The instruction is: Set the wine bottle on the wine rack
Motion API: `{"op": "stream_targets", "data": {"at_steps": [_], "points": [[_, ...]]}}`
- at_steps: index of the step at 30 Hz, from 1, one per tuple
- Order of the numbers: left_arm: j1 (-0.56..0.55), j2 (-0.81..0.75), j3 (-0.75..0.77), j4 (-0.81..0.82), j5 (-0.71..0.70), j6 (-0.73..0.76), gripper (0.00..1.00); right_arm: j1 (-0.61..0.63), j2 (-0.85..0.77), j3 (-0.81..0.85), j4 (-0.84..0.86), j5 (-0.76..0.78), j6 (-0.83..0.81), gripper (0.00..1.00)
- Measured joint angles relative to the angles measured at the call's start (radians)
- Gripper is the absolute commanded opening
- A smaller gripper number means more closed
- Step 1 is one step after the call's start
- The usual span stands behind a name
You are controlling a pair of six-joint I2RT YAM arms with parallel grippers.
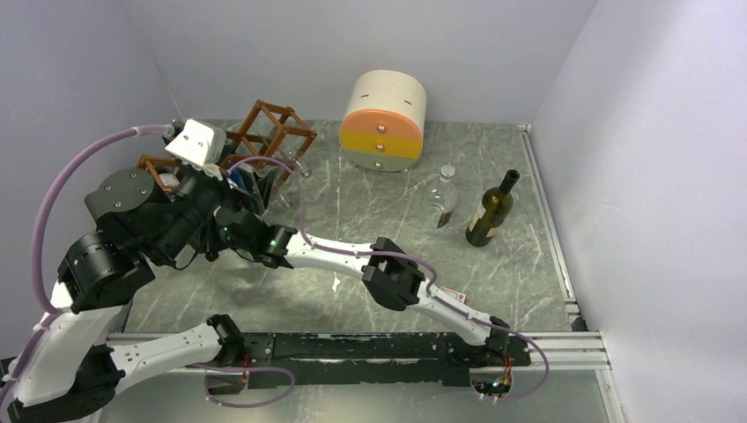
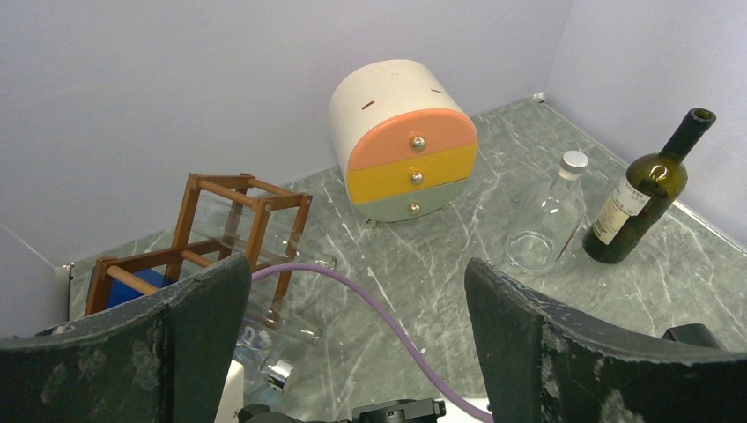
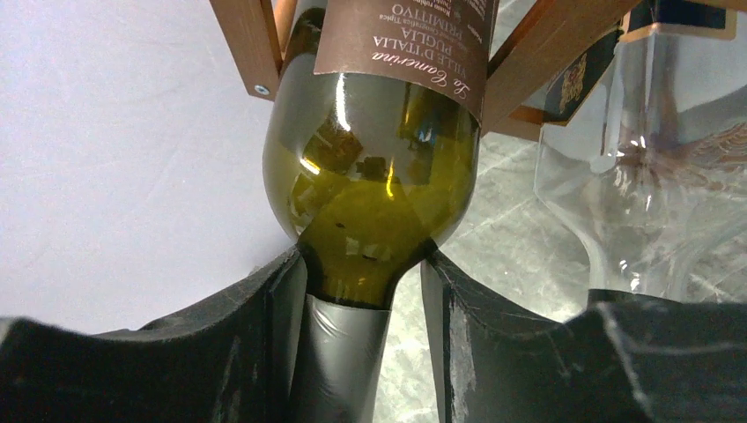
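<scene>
Wine bottle [image 3: 379,176] lies in the wine rack [image 3: 251,44], far left corner of the surface [image 1: 370,203]. Right gripper [image 3: 363,260] loosely straddles its neck, gap showing on one side, not clamped. Left gripper [image 2: 352,269] wide, empty. Best next: widen fully, withdraw straight along neck, clear of sticks.

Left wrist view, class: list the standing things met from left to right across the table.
Reddish-brown wooden lattice wine rack → round cream cabinet with coloured drawers → clear glass bottle → dark green wine bottle.
</scene>
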Motion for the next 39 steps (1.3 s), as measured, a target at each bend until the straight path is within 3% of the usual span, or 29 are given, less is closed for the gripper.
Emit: {"op": "stream_targets", "data": {"at_steps": [32, 39], "points": [[0.000, 0.001, -0.001, -0.023, -0.027, -0.007, 0.95, -0.026, 0.056, 0.020, 0.263, 0.113, -0.067, 0.56], [0.000, 0.002, -0.001, -0.026, -0.036, -0.007, 0.95, -0.029, 0.034, -0.037, 0.307, 0.095, -0.104, 0.58]]}}
